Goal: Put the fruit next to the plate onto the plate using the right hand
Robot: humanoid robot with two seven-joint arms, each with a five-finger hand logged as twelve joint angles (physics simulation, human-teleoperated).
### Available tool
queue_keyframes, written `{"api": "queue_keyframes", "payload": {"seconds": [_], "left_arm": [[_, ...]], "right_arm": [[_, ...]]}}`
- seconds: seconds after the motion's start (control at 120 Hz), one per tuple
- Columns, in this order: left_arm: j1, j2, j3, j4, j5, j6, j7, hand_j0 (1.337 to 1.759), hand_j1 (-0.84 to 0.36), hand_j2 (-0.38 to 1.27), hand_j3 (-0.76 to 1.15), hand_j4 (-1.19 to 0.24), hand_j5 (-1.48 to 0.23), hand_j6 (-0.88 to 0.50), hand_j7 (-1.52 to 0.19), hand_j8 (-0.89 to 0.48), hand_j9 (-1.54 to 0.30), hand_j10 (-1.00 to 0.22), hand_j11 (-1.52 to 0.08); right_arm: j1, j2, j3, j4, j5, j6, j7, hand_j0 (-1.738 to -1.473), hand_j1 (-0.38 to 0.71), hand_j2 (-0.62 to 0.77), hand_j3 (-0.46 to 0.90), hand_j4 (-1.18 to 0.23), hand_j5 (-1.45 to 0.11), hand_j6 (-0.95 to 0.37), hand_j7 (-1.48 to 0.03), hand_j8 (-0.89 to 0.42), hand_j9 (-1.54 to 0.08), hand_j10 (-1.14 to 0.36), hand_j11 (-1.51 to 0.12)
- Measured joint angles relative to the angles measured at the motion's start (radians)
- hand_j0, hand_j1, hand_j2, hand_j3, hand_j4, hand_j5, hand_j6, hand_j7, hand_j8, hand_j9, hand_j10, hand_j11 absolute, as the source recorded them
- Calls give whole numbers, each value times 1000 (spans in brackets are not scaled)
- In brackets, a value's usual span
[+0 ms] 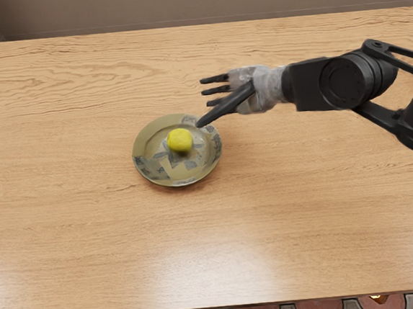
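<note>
On plate (142, 164), near centre: fruit (180, 139) seen resting. Right hand (234, 94) held just beside rim, fingers spread, nothing gripped. Risk judged: round fruit rolled off, or plate shifted on surface (307, 225), if clipped by lowest finger.

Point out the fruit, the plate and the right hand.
fruit (180, 139), head view, centre of its yellow surface.
plate (141, 164), head view, left rim.
right hand (248, 90), head view, middle of the open hand.
</note>
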Motion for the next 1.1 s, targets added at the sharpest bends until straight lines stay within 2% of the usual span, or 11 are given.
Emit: {"api": "queue_keyframes", "payload": {"seconds": [0.108, 0.217, 0.342, 0.483, 0.625, 0.825, 1.1], "left_arm": [[0, 0, 0, 0, 0, 0, 0, 1658, 69, 47, 0, -234, -304, -234, -304, -234, -304, -234, -304], [0, 0, 0, 0, 0, 0, 0, 1658, 69, 47, 0, -234, -304, -234, -304, -234, -304, -234, -304], [0, 0, 0, 0, 0, 0, 0, 1658, 69, 47, 0, -234, -304, -234, -304, -234, -304, -234, -304], [0, 0, 0, 0, 0, 0, 0, 1658, 69, 47, 0, -234, -304, -234, -304, -234, -304, -234, -304], [0, 0, 0, 0, 0, 0, 0, 1658, 69, 47, 0, -234, -304, -234, -304, -234, -304, -234, -304], [0, 0, 0, 0, 0, 0, 0, 1658, 69, 47, 0, -234, -304, -234, -304, -234, -304, -234, -304], [0, 0, -1, 0, 0, 0, 0, 1658, 69, 47, 0, -234, -304, -234, -304, -234, -304, -234, -304]], "right_arm": [[-141, -79, 120, 2, 10, 288, 0, -1658, -265, -12, 0, -70, -92, -70, -92, -69, -92, -70, -92], [-260, -162, 216, 2, 92, 539, 0, -1658, -273, -12, 0, -63, -82, -62, -82, -62, -82, -63, -82], [-352, -261, 271, 2, 191, 709, 0, -1658, -279, -11, 0, -57, -76, -57, -76, -57, -76, -57, -76], [-469, -352, 338, -10, 246, 765, 0, -1658, -285, -10, 0, -52, -69, -52, -69, -52, -69, -52, -69], [-567, -419, 362, -77, 325, 780, 0, -1658, -289, -9, 0, -48, -65, -48, -65, -48, -65, -49, -65], [-625, -461, 367, -151, 406, 784, 0, -1658, -291, -9, 0, -45, -62, -44, -63, -45, -62, -46, -63], [-638, -489, 362, -131, 465, 785, 0, -1658, -292, -9, 0, -44, -61, -42, -62, -43, -61, -44, -61]]}}
